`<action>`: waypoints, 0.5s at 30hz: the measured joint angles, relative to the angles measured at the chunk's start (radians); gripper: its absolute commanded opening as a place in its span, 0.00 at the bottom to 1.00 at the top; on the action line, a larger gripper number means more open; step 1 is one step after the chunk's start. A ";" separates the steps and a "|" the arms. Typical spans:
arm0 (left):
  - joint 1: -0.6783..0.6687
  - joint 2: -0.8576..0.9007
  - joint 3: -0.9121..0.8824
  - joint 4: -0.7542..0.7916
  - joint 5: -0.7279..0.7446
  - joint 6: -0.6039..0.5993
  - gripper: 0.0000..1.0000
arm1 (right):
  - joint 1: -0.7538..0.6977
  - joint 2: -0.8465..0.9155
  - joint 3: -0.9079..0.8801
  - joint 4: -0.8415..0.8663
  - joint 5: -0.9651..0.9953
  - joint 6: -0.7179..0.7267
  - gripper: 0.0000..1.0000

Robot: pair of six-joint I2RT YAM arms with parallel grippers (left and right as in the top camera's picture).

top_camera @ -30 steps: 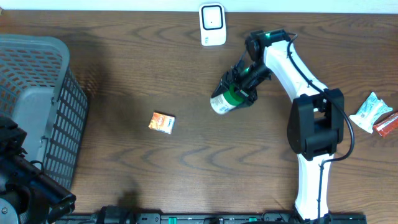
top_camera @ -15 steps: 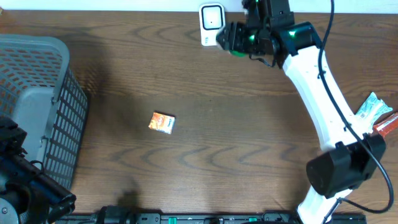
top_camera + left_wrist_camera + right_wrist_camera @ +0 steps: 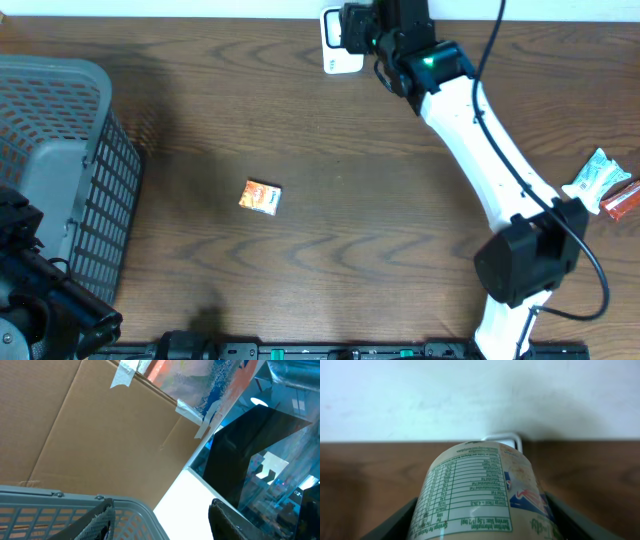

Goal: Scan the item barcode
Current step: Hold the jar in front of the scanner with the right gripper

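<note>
My right gripper is shut on a white jar with a green nutrition table and a blue and red label, one finger on each side. The jar lies lengthwise and points at the white scanner, whose top edge shows just beyond it against the wall. From overhead, the right gripper sits at the table's far edge, right beside the scanner; the jar is hidden under the wrist there. My left gripper is open and holds nothing. It hangs over the grey basket.
A grey mesh basket stands at the left edge with the left arm in front of it. A small orange box lies mid-table. A white and blue packet and a red one lie at the far right.
My right arm has lifted the jar from the middle of the table and carried it back, up to the scanner. The left arm has not moved.
</note>
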 measured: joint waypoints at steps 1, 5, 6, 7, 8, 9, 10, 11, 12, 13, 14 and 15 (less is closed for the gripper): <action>0.000 0.000 0.000 0.000 0.000 0.000 0.61 | 0.000 0.011 0.000 0.022 0.011 -0.007 0.60; 0.000 0.000 0.000 0.000 0.000 0.000 0.61 | 0.000 0.080 0.000 0.109 0.064 -0.048 0.61; 0.000 0.000 0.000 0.000 0.000 0.000 0.61 | 0.000 0.097 0.000 0.126 0.071 -0.058 0.61; 0.000 0.000 0.000 0.000 0.000 0.000 0.61 | 0.000 0.116 0.000 0.150 0.079 -0.071 0.62; 0.000 0.000 0.000 0.000 0.000 0.000 0.61 | 0.000 0.135 0.000 0.185 0.084 -0.080 0.63; 0.000 0.000 0.000 0.000 0.000 0.000 0.61 | 0.000 0.154 0.000 0.222 0.089 -0.089 0.64; 0.000 0.000 0.000 0.000 0.000 0.000 0.61 | 0.000 0.173 0.000 0.258 0.092 -0.098 0.64; 0.000 0.000 0.000 0.000 0.000 0.000 0.61 | 0.000 0.186 -0.001 0.291 0.094 -0.106 0.64; 0.000 0.000 0.000 0.000 0.000 0.000 0.61 | 0.000 0.205 -0.001 0.338 0.098 -0.114 0.65; 0.000 0.000 0.000 0.000 0.000 0.000 0.61 | 0.000 0.224 -0.001 0.388 0.101 -0.123 0.65; 0.000 0.000 0.000 0.000 0.000 0.000 0.61 | 0.000 0.236 -0.001 0.415 0.103 -0.130 0.65; 0.000 0.000 0.000 0.000 0.000 0.000 0.61 | 0.000 0.254 -0.001 0.454 0.106 -0.137 0.65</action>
